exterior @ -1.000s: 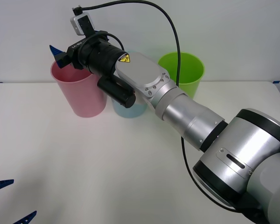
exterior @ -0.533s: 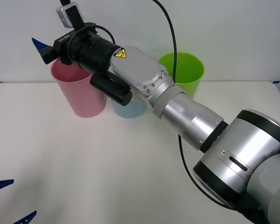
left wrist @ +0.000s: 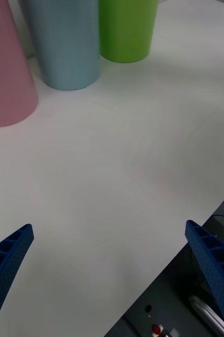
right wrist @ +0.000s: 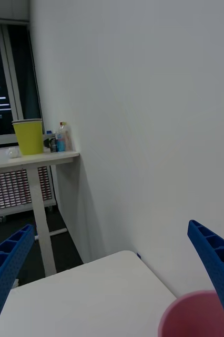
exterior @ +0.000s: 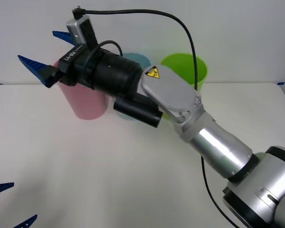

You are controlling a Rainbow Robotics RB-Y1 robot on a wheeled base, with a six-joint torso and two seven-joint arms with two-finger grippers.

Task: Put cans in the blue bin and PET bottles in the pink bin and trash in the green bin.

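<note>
Pink bin beneath the right gripper — jaws wide, nothing held; bottle probably inside, rim hides it. Lift clear without clipping the rim. Left gripper parked low, spread — blue bin, green bin beyond.

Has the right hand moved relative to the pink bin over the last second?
Yes. The right hand, open, has swung leftward past the pink bin rim, toward the table's left side.

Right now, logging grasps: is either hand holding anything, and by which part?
Nothing is held. The right hand is open above the pink bin; the left hand is open.
</note>
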